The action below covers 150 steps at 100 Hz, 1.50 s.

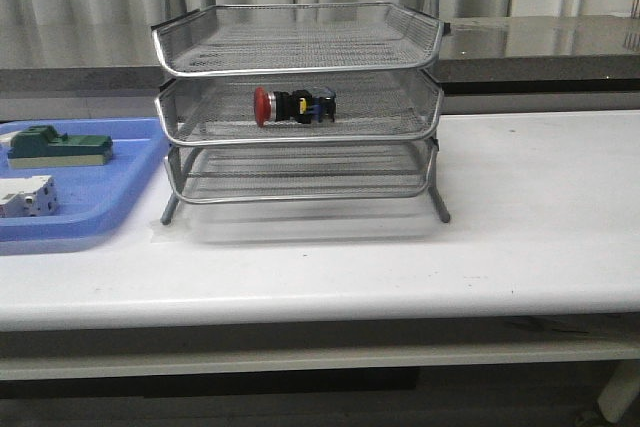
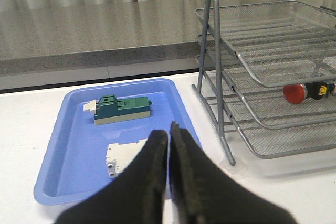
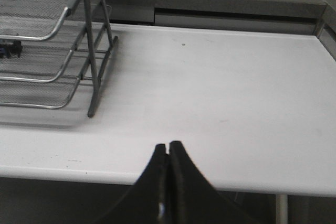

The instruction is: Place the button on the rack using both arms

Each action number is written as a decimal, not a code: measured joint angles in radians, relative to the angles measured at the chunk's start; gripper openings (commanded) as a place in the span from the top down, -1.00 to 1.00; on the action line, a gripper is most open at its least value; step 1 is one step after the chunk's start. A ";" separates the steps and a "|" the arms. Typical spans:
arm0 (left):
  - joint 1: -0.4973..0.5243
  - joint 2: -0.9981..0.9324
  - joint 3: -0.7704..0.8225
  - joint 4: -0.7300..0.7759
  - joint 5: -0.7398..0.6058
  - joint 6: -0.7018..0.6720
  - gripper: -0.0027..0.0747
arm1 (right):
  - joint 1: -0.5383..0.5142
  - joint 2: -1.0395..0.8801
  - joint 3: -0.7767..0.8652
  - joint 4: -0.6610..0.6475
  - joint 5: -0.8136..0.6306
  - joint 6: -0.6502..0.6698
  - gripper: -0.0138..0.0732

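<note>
We're seeing button [image 1: 291, 105] lying in rack [image 1: 300, 122] middle tier, well beyond both fingertip pairs. Left gripper [image 2: 169, 150], right gripper [image 3: 168, 161] pressed together, empty. Keeping clear, avoiding rack bumps.

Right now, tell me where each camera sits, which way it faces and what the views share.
Front view: looks forward over the table at the rack; no arm shows.
Left wrist view: on the left arm, facing the blue tray and rack; shut left hand shows.
Right wrist view: on the right arm, facing bare table beside the rack; shut right hand shows.
Shared: front and left wrist views both show the button on the middle tier.
</note>
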 measured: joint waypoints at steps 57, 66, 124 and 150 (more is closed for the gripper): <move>0.000 0.000 0.000 0.000 0.000 0.000 0.92 | -0.143 -0.303 0.306 0.305 -0.224 -0.250 0.82; 0.000 0.000 0.000 0.000 0.000 0.000 0.92 | -0.143 -0.310 0.347 0.305 -0.251 -0.250 0.82; 0.000 0.000 0.000 0.000 0.000 0.000 0.92 | -0.145 -0.310 0.455 0.305 -0.390 -0.254 0.82; 0.000 0.000 0.000 0.000 0.000 0.000 0.92 | -0.145 -0.310 0.455 0.305 -0.390 -0.254 0.82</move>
